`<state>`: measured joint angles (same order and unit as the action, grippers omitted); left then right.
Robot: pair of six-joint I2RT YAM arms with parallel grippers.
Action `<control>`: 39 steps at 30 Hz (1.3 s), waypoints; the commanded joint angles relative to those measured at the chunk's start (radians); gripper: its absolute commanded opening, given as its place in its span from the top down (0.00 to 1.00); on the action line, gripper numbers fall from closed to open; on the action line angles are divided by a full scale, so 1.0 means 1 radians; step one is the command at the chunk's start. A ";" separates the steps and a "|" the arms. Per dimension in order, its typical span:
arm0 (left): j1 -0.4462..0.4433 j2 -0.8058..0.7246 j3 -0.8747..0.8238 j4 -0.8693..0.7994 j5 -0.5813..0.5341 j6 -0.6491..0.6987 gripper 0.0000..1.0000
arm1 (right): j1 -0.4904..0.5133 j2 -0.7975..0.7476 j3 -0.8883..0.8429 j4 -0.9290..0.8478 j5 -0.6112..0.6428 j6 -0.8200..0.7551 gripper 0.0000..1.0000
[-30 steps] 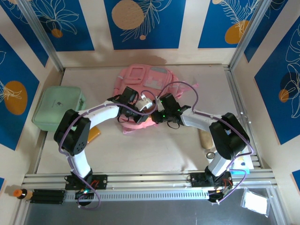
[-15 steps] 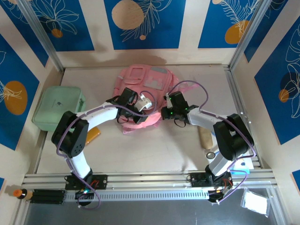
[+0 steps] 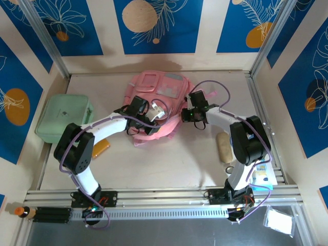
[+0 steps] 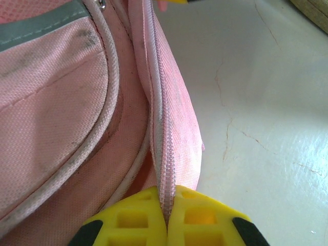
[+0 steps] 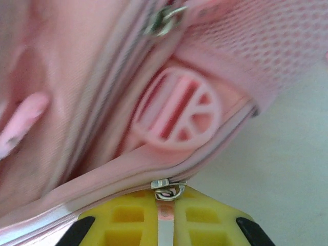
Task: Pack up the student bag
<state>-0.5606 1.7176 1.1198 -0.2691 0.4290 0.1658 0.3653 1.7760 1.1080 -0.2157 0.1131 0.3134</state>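
A pale off-white tabletop [image 3: 154,164] fills the middle of the booth, and up close its surface shows fine hairline cracks. Light plywood walls [image 3: 105,31] close it in at the back and on both sides. The walls carry deep blue rectangular panels [image 3: 159,36] printed with white line-drawn leaves and tan or orange discs [image 3: 139,15]. Slanted silver aluminium posts [image 3: 46,38] stand at the two back corners. A ribbed aluminium rail [image 3: 164,197] runs along the near edge, with a dark grey strip of floor [image 3: 154,233] below it. The light is bright and even, casting soft shadows
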 commanded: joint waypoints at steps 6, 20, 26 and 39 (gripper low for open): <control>0.016 -0.044 -0.018 -0.061 0.000 0.006 1.00 | -0.095 0.075 0.142 -0.119 0.111 0.091 0.77; -0.062 -0.058 -0.014 -0.065 0.012 -0.066 1.00 | -0.110 -0.232 -0.020 -0.122 -0.163 0.228 0.44; -0.199 -0.051 -0.002 -0.068 -0.042 -0.101 0.97 | -0.134 -0.335 -0.126 -0.094 -0.215 0.317 0.42; -0.272 -0.091 0.195 -0.293 -0.399 0.086 0.36 | -0.158 -0.399 -0.214 -0.030 -0.264 0.389 0.35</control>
<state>-0.8391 1.6558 1.2728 -0.4786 0.1654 0.1654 0.2150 1.4178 0.9146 -0.2756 -0.1162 0.6769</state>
